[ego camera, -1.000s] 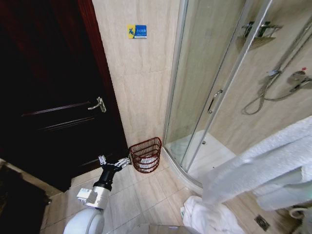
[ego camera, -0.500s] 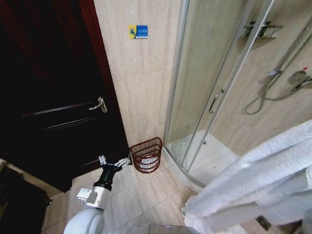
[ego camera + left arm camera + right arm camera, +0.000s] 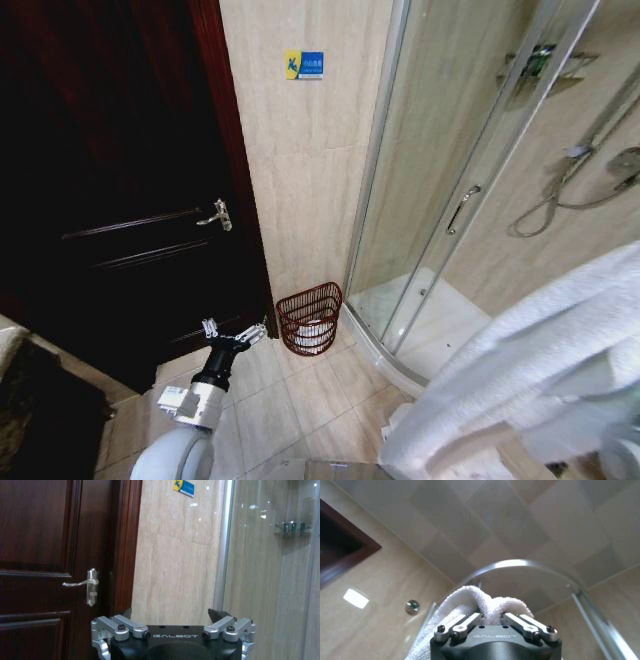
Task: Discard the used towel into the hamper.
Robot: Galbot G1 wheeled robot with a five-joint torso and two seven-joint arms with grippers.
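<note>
Well apart from the dark reddish-brown wire hamper (image 3: pixel 310 319) on the floor, the right gripper (image 3: pixel 492 623) pinches a white terry towel (image 3: pixel 485 607) for carrying, while the left gripper (image 3: pixel 234 333) hangs spread near it.

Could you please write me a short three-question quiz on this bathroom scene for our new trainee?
1. True or false: the towel is already inside the hamper.
2. What does the right gripper hold? A) a shower head B) the towel C) the door handle
3. Fill in: the hamper stands on the floor against the tiled wall, between the dark door and the ____ enclosure.

Key
1. False: the towel is pinched in the right gripper, held up on the robot's right, well away from the hamper.
2. B. The left gripper is open and empty, low beside the door, short of the hamper.
3. Shower.
</note>
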